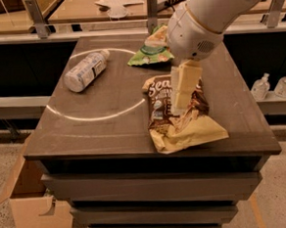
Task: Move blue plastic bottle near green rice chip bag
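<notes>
The blue plastic bottle [84, 71] lies on its side at the table's back left, cap pointing toward the back right. The green rice chip bag [150, 53] lies at the back middle, partly hidden behind my arm. My gripper [184, 91] hangs down from the white arm over the brown "Sea Salt" bag, to the right of the bottle and in front of the green bag. It holds nothing.
A brown-and-cream "Sea Salt" bag [178, 114] lies at the front right of the dark table [110, 133]. A cardboard box [34, 204] stands on the floor at the left. Two clear pump bottles [272, 85] stand on a shelf at the right.
</notes>
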